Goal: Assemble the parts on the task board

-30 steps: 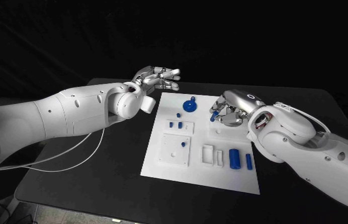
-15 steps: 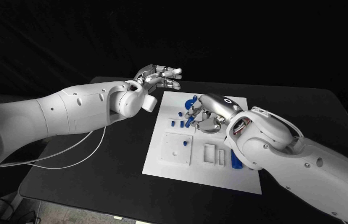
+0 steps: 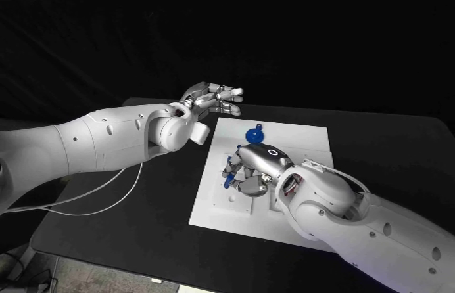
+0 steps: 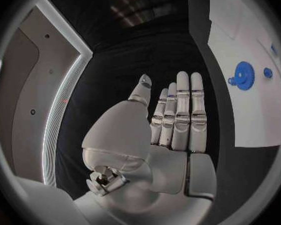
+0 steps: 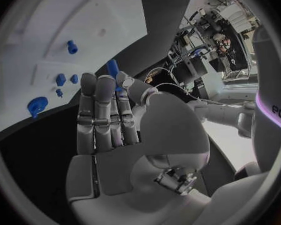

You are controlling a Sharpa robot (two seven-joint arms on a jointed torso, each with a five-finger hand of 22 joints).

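Observation:
The white task board [image 3: 308, 142] lies mid-table. My right hand [image 3: 252, 170] hovers over the board's left half and pinches a small blue peg [image 3: 229, 180] between thumb and fingers; the right wrist view shows that peg [image 5: 113, 68] at the fingertips of the hand [image 5: 115, 120]. A blue gear [image 3: 253, 135] stands near the board's far edge, also seen as the gear [image 4: 243, 76] in the left wrist view and the gear [image 5: 36, 106] in the right wrist view. My left hand [image 3: 214, 100] is raised beyond the board's far left corner, fingers straight and apart, holding nothing [image 4: 175, 120].
Small blue pegs [image 5: 66, 79] stand in the board next to a single peg [image 5: 71, 47]. A white cable [image 3: 95, 198] trails across the black table on the left. My right forearm [image 3: 360, 221] covers the board's near right part.
My right hand has carried the blue peg from the board's far right to its left half, nearer me. The left hand has stayed raised and open.

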